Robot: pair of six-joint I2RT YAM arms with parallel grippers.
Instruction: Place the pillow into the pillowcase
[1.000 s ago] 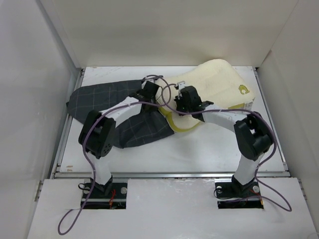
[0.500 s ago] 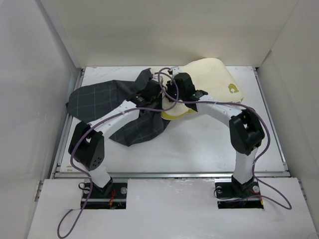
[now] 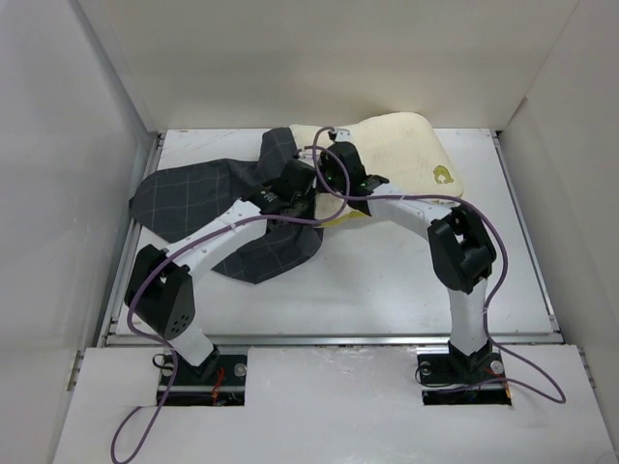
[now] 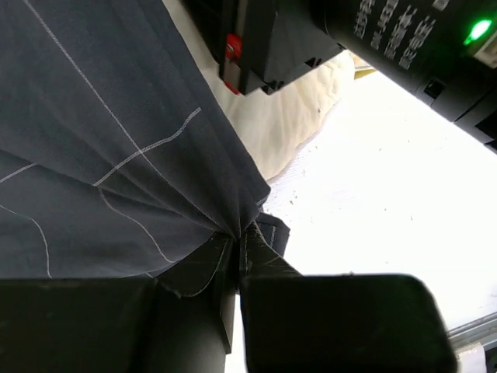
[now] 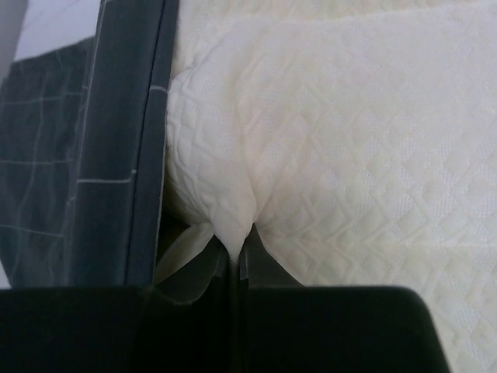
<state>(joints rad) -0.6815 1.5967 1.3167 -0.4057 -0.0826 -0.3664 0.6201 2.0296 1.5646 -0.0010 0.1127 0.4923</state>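
Observation:
The cream-yellow pillow (image 3: 406, 145) lies at the back right of the table, its greenish mark near its right corner. The dark grid pillowcase (image 3: 189, 193) lies at the back left, its edge lifted against the pillow's left end. My left gripper (image 3: 290, 182) is shut on a pinch of the pillowcase (image 4: 116, 140), seen at its jaws in the left wrist view (image 4: 239, 241). My right gripper (image 3: 340, 166) is shut on a fold of the pillow (image 5: 326, 132), seen at its jaws in the right wrist view (image 5: 233, 252), with the pillowcase hem (image 5: 128, 155) just to the left.
White walls enclose the table on the left, back and right. The table's metal front rail (image 3: 329, 337) runs in front of the arm bases. Purple cables loop from both arms over the pillow's near end.
Both grippers have moved up, carrying the pillow's left end and the pillowcase edge with them. The pillowcase edge now stands up beside the pillow's left end.

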